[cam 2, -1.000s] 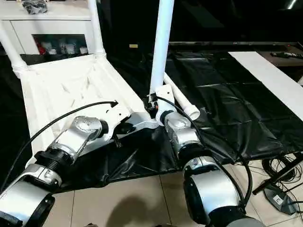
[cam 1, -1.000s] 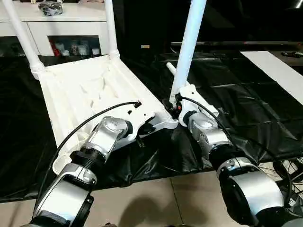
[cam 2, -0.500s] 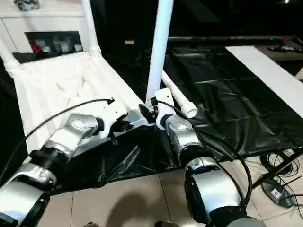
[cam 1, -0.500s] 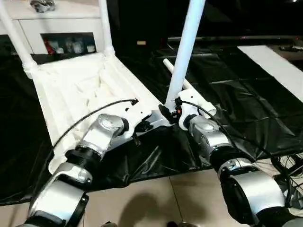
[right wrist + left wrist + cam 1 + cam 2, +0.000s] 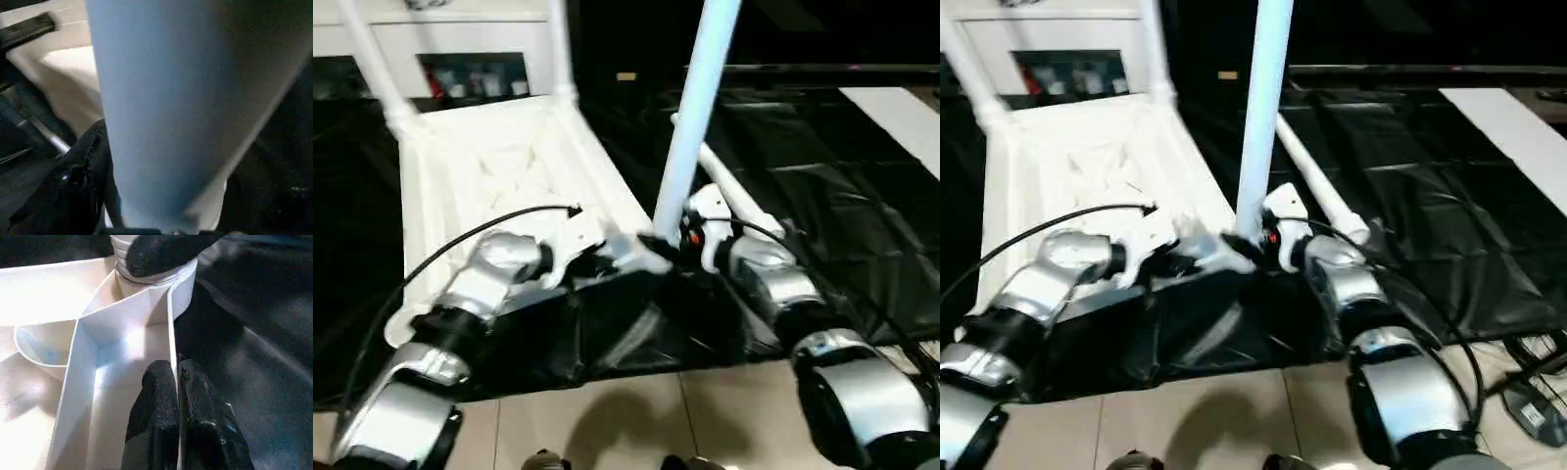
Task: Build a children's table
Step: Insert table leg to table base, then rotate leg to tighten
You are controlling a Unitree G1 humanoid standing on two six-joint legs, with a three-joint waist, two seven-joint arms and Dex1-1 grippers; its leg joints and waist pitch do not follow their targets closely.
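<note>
- Because the tabletop [image 5: 499,176] lies upside down on the black sheet [image 5: 822,166], its corner sockets face up, so that legs can be stood into them from above; two legs [image 5: 372,69] already rise from the far corners.
- The left gripper [image 5: 177,382] has its two fingers pressed together on the raised rim [image 5: 171,333] of the top, one finger on each side of the thin wall near the right-hand near corner. I judge this grip is there to hold the top steady while the leg beside it goes in.
- The right gripper [image 5: 1258,240] sits at the foot of the third leg [image 5: 695,117], which stands nearly upright at that corner socket [image 5: 146,276]. A finger [image 5: 85,181] shows on one side of the tube and a dark shape on the other, but whether they clamp the leg or stand slack around it I cannot tell.
- The fourth leg [image 5: 1322,191] lies flat on the sheet just beyond the right gripper, waiting for the last near corner under the left forearm.
- The head views give the whole layout: top, standing legs, spare leg and both arms.
- The left wrist view adds what they cannot: the rim caught between the fingers, the ribs under the top, and a black finger against the base of the leg at the socket.
- The right wrist view shows the tube close up, with the finger alongside it.
</note>
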